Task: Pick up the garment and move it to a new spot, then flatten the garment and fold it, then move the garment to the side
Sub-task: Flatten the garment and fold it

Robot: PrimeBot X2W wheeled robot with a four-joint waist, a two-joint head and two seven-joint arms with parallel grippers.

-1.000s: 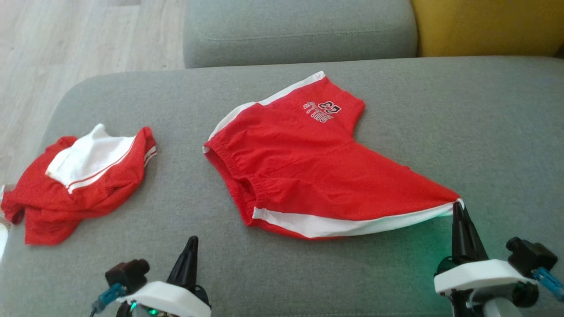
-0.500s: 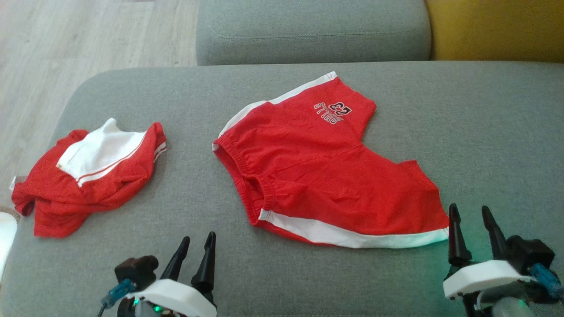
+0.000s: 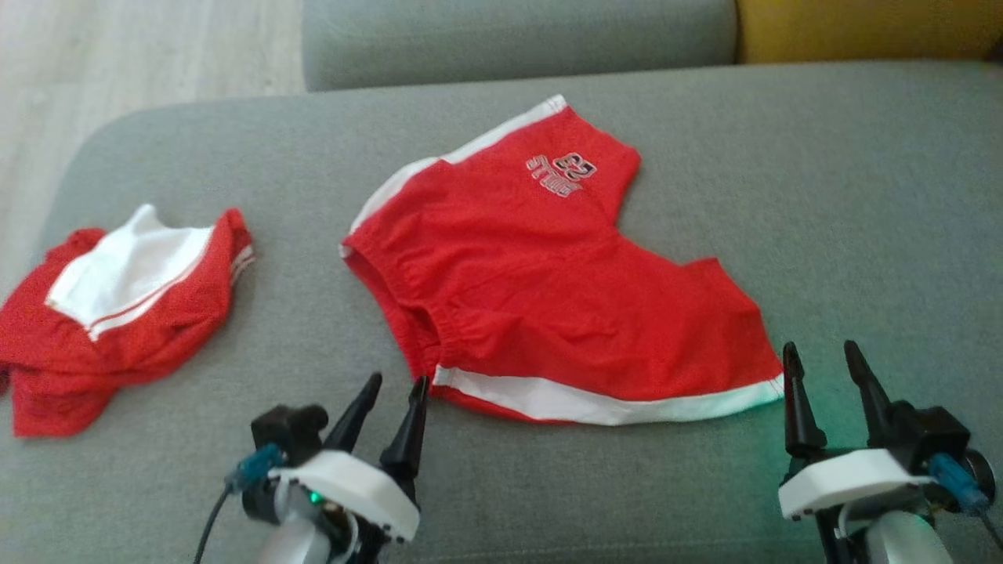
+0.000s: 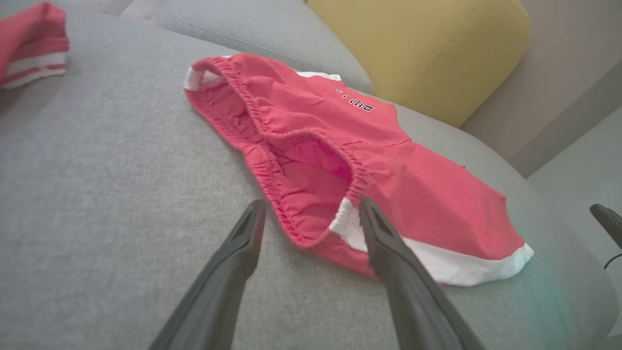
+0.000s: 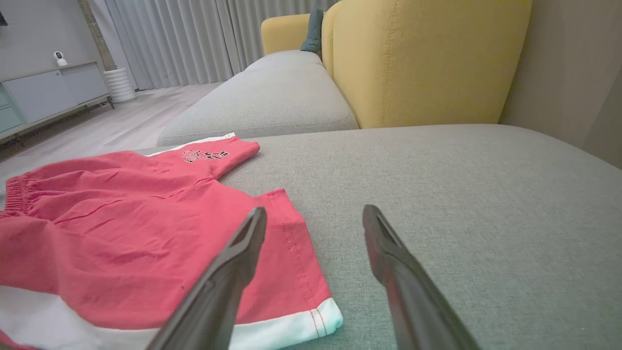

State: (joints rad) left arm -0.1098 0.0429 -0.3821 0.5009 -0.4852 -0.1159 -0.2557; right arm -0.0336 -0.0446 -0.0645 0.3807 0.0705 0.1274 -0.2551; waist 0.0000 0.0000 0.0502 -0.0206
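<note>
Changes since a second ago: both grippers, then shut, now stand with jaws spread wide; the right one has let go of the hem corner it was pinching, and that leg has slackened back from its stretched point.

Item 1, shorts [image 3: 548, 298]: lie in the middle of the sofa seat [image 3: 846, 196], waistband to the left, two legs to the right. Red woven cloth, lightly creased; gathered elastic waistband, gaping open; white stripe along each side seam; small printed emblem on the far leg.

Item 2, open room: broad bare grey upholstery to the right of the shorts and beyond them; a narrower bare strip between the shorts and the second red garment [image 3: 117, 313], which lies crumpled at the left end. The seat's left edge rounds off toward pale wood floor [image 3: 117, 55]. A grey cushion [image 3: 509, 39] and a yellow cushion [image 3: 862, 27] bound the far side.

Item 3, left gripper [image 3: 398, 380]: jaws wide apart, holding nothing, straddling the near corner of the waistband; one finger over bare seat, the other over the white stripe's end. Contact cannot be told.

Item 4, right gripper [image 3: 820, 348]: jaws wide apart, empty, just beside the near leg's hem corner [image 5: 335, 321]; one finger over the hem, the other over bare seat.
</note>
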